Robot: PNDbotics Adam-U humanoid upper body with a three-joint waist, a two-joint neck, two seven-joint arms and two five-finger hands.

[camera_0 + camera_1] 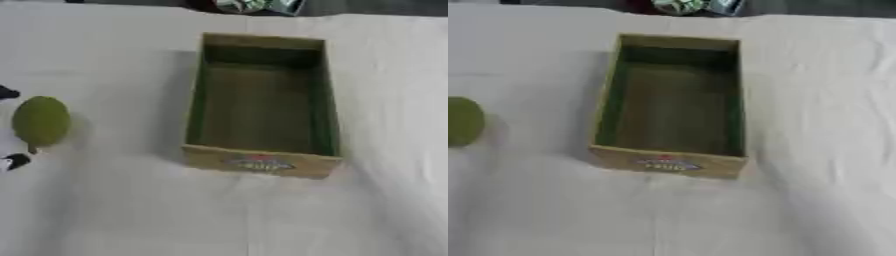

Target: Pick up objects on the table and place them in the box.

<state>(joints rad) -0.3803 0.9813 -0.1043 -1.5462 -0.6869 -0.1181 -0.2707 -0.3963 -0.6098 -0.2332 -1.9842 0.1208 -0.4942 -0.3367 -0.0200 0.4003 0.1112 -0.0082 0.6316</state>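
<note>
A green oval fruit (40,121) lies at the table's (114,210) far-left edge, between black fingertips of the left robot hand (14,161); whether they grip it cannot be told. The cardboard box (259,162) stands near the middle.

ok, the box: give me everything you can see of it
The box is a long open-topped rectangular tray, cardboard by its look, with tan outer walls and a green lining. Its near end wall carries a blurred red and white label. Nothing shows inside it. It stands flat on the white cloth near the middle, long axis running away from the camera. Nothing touches it; the green oval object lies apart to its left.
</note>
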